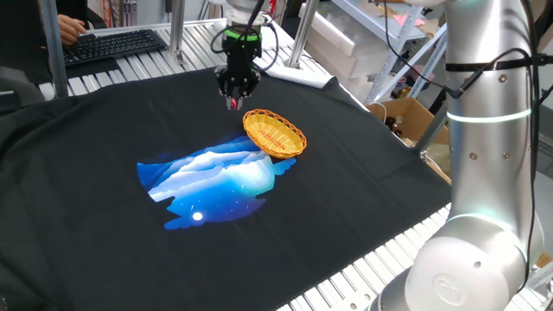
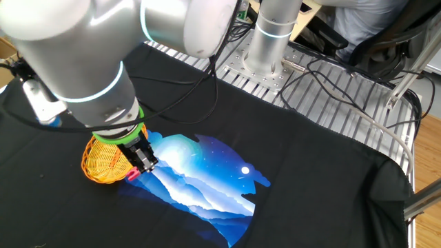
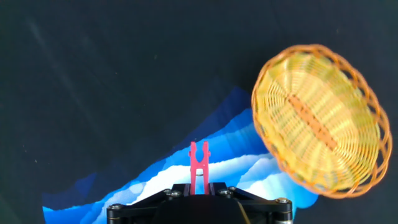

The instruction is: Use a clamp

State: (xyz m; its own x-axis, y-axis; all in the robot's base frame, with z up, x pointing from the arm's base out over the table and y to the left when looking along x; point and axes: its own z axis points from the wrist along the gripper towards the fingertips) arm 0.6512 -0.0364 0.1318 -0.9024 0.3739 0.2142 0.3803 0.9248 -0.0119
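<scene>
The clamp (image 3: 198, 163) is a small red-pink clip, and my black gripper (image 3: 198, 186) is shut on its rear end. Its forked tip points forward over the blue mountain print. In one fixed view the gripper (image 1: 235, 97) hangs above the black cloth with the clamp (image 1: 233, 104) poking out below it. The woven yellow basket (image 3: 320, 121) lies to the right of the clamp, apart from it. In the other fixed view the gripper (image 2: 141, 160) is just in front of the basket (image 2: 103, 162), with the clamp (image 2: 132, 175) showing pink at its tip.
A black cloth with a blue mountain print (image 1: 216, 177) covers the table. A keyboard (image 1: 112, 43) lies at the far edge with a person's hands on it. A cardboard box (image 1: 406, 117) stands off the table's right side. The arm's base (image 1: 471, 250) is at the near right.
</scene>
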